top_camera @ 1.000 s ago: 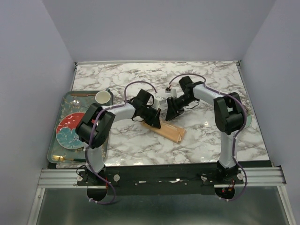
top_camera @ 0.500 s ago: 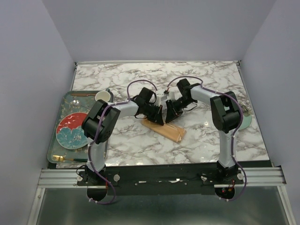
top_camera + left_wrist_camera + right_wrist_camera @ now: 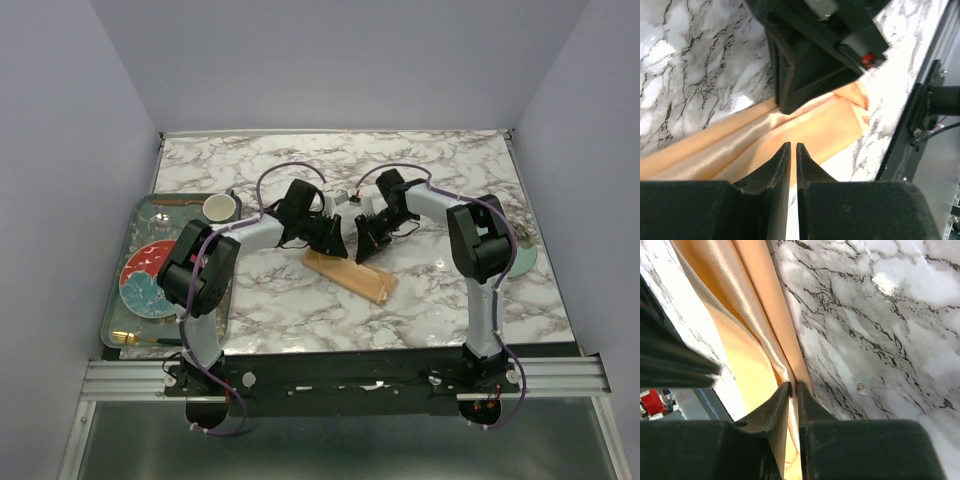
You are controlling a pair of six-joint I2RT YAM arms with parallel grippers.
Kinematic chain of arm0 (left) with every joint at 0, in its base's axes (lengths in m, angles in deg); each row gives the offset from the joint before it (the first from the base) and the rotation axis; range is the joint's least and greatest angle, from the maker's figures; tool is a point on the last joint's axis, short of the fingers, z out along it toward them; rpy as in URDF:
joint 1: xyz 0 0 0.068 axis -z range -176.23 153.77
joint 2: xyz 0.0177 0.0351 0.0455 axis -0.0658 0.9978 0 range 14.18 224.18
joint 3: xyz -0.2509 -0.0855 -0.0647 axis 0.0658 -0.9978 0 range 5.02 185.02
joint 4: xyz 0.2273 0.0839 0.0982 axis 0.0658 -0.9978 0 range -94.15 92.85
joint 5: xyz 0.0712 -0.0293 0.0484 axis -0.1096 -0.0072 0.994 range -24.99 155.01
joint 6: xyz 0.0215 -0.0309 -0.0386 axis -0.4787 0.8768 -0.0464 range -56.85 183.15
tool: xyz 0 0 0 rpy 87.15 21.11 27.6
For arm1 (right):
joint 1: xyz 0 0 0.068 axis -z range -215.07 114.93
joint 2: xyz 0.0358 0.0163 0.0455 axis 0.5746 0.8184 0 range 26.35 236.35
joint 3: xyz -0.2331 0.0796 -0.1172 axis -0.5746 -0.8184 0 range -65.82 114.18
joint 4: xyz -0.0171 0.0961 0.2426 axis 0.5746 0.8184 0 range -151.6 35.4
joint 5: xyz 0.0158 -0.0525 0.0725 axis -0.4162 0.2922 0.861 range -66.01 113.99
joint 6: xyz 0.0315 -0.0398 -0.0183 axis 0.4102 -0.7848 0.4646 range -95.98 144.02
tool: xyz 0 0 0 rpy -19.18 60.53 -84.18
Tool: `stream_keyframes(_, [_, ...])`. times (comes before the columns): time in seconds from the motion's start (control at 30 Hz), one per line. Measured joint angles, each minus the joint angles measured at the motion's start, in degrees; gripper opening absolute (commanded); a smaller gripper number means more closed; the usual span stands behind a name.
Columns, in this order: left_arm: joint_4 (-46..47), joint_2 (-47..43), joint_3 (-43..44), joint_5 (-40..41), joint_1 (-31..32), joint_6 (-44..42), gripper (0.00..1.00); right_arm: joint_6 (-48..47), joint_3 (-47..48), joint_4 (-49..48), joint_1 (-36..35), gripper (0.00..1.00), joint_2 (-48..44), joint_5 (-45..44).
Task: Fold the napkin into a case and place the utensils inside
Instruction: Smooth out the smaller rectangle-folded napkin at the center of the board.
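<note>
Right claw (image 3: 790,386) pinches narrow on the napkin (image 3: 747,347)'s edge; thin, slippery satin, so we grip folded layers.

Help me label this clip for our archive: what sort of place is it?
Probably a lab test bench staged as a dining table: marble-patterned tabletop boxed in by plain walls, a tray with plate and cup, and an orange napkin.

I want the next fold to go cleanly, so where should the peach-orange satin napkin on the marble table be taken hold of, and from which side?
Probably the raised lengthwise fold edge of the peach-orange satin napkin, pinched from above. It lies flat as a narrow layered strip, so only that ridge stands up enough for thin fingertips. The right end effector already closes on that edge; the left end effector sits nearly shut over the cloth.
</note>
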Motion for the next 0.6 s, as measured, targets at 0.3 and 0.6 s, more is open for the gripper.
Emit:
stream_keyframes(0.3, [0.26, -6.75, -3.37, -1.55, -4.74, 3.50, 0.40, -0.61, 0.00, 0.31, 0.00, 0.31, -2.93, -0.55])
stream_keyframes(0.6, [-3.58, -11.21, -9.31, 0.74, -6.67, 7.15, 0.41, -1.01, 1.55, 0.83, -0.33, 0.47, -5.70, -0.11])
